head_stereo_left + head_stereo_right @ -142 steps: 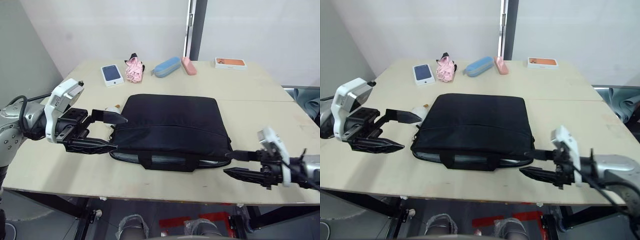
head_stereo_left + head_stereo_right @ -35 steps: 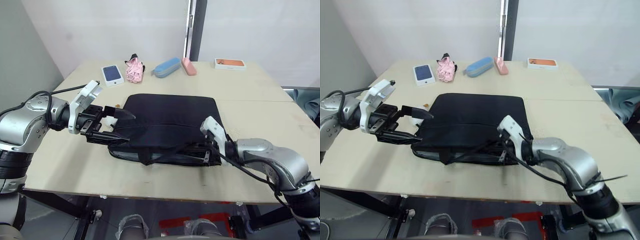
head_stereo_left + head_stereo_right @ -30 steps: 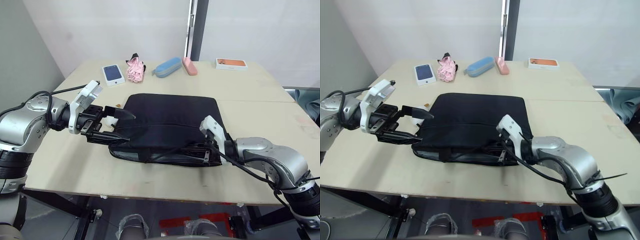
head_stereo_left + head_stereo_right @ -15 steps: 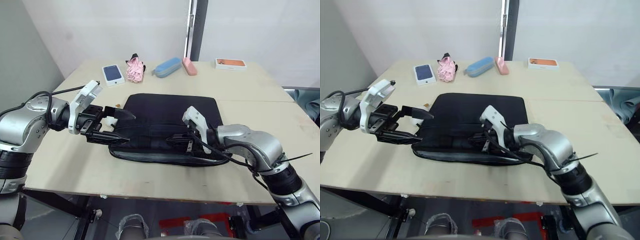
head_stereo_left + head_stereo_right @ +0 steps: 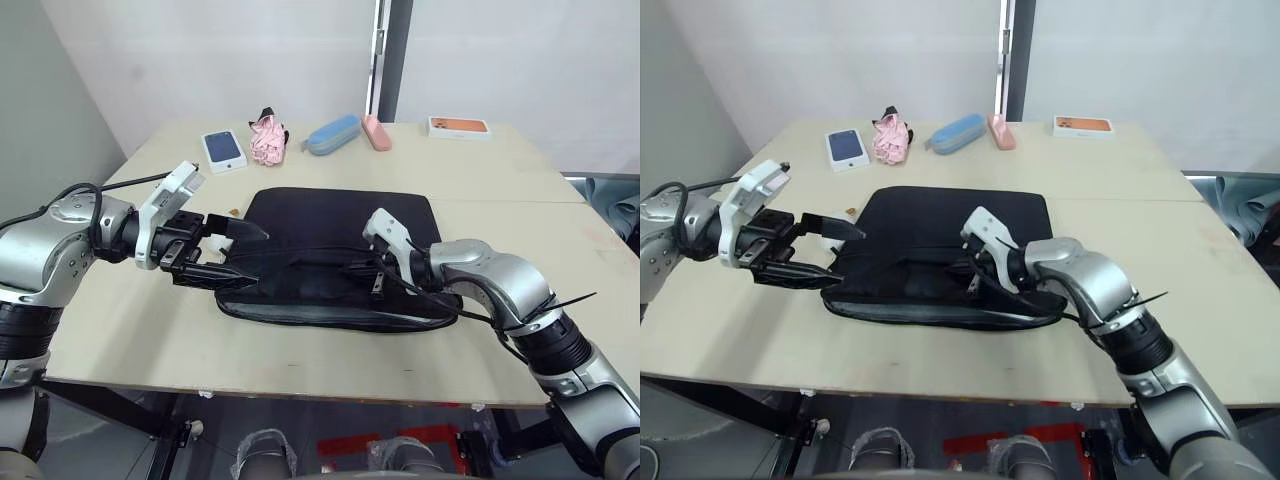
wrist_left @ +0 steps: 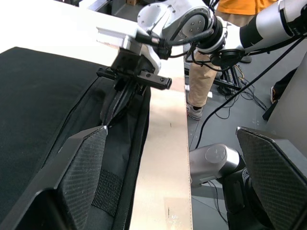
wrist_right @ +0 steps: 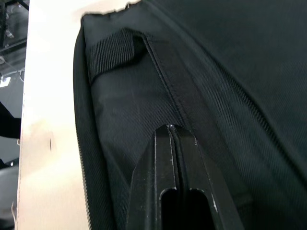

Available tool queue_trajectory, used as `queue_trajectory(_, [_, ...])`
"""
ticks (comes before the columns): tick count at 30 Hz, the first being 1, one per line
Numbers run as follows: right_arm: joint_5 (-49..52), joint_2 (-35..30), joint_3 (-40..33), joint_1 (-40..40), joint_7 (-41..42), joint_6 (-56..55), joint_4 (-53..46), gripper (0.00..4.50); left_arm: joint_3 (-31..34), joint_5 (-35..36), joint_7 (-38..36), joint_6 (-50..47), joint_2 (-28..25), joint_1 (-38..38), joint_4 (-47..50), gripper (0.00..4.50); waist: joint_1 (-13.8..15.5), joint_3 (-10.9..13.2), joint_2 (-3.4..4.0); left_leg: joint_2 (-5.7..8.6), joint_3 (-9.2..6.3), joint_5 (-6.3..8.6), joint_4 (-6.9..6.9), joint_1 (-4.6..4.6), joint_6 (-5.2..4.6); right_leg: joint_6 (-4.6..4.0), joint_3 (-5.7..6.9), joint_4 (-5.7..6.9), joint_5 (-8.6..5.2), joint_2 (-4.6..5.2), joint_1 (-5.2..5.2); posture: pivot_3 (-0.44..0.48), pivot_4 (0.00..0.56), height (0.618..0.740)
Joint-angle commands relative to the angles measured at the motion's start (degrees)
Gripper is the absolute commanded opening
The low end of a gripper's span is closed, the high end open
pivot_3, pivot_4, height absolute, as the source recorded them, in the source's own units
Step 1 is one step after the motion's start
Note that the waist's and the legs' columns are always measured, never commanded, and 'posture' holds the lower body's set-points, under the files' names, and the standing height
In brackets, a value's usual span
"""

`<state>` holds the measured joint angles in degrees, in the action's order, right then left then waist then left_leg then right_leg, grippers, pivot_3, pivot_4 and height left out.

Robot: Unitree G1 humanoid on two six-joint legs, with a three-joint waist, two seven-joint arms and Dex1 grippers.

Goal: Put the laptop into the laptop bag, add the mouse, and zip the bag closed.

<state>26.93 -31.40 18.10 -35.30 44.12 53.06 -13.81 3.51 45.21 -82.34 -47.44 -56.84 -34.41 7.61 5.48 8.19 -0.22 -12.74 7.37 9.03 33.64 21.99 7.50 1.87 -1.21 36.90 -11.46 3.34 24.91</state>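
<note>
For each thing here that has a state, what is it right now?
laptop bag: lying flat on the table, front edge still open, handle strap pulled up onto its top.
right gripper: shut on a fold of the bag's strap or fabric.
left gripper: open, fingers at the bag's left end.
blue case: closed, at the table's far side.

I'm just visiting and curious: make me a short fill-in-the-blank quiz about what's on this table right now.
1. The laptop bag is coloured ____.
2. The right gripper has its two fingers ____ on a strap of the bag.
3. The left gripper, at the bag's end, is ____.
4. The orange box lies at the table's ____ edge.

Missing words: black; shut; open; far
</note>
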Motion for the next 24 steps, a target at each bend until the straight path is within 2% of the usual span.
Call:
queue_trajectory(1, [-3.7, -1.6, 2.7, 0.2, 1.6, -2.5, 1.5, 0.07, 6.5, 1.6, 0.2, 1.1, -1.6, 8.9, 5.2, 4.50, -0.4, -0.1, 0.11, 0.00, -0.02, 0.00, 0.08, 0.04, 0.00, 0.00, 0.01, -0.01, 0.00, 0.01, 0.00, 0.000, 0.150, 0.740])
queue_trajectory(3, [-6.6, -2.7, 5.3, 0.5, 2.1, -3.9, 2.8, 0.07, 10.3, -0.4, -4.0, 6.2, -3.1, 16.3, 2.6, 4.50, -1.6, -0.1, 0.16, 0.11, 0.31, 0.03, -0.16, -0.08, 0.00, 0.03, -0.17, -0.20, -0.01, 0.08, -0.07, 0.000, 0.150, 0.740])
queue_trajectory(7, [-7.9, -2.4, 6.7, 1.2, 3.1, -5.4, 3.3, 0.07, 12.8, 0.2, -3.6, 7.9, -3.2, 19.4, 2.2, 4.50, -1.2, -0.3, -0.12, -0.24, -0.03, 0.04, -0.23, -0.07, -0.02, -0.12, 0.09, -0.19, -0.04, -0.22, -0.05, 0.000, 0.150, 0.740])
queue_trajectory(12, [-9.5, -1.9, 6.9, 1.0, 4.2, -6.6, 4.8, 0.07, 15.6, 1.2, -2.7, 7.6, -2.6, 21.7, 1.3, 4.50, -0.9, -0.3, -0.11, -0.23, 0.10, 0.08, -0.07, -0.21, -0.09, -0.18, -0.03, 0.05, 0.00, -0.16, -0.12, 0.000, 0.150, 0.740])
queue_trajectory(17, [-11.0, -1.3, 7.2, 0.4, 4.9, -7.2, 5.7, 0.07, 16.1, -2.7, -4.9, 12.3, -3.4, 26.1, -3.1, 4.50, -1.1, -0.3, -0.10, -0.25, 0.12, 0.08, -0.08, -0.29, -0.10, -0.19, -0.08, 0.15, 0.01, -0.21, -0.10, 0.000, 0.150, 0.740])
queue_trajectory(21, [-11.0, -0.1, 6.8, 0.4, 4.6, -6.8, 5.1, 0.07, 16.2, -6.7, -2.2, 15.4, -3.3, 27.5, -9.6, 4.50, -1.4, -0.3, -0.11, -0.28, 0.13, 0.08, -0.08, -0.31, -0.10, -0.19, -0.10, 0.13, 0.00, -0.24, -0.09, 0.000, 0.150, 0.740])
queue_trajectory(24, [-11.4, 0.3, 6.4, 1.0, 4.5, -6.7, 5.0, 0.07, 16.7, -10.6, 4.2, 18.9, -1.2, 25.5, -17.5, 4.50, -1.5, -0.3, -0.10, -0.29, 0.15, 0.08, -0.10, -0.47, -0.10, -0.19, -0.13, 0.13, 0.00, -0.26, -0.12, 0.000, 0.150, 0.740])
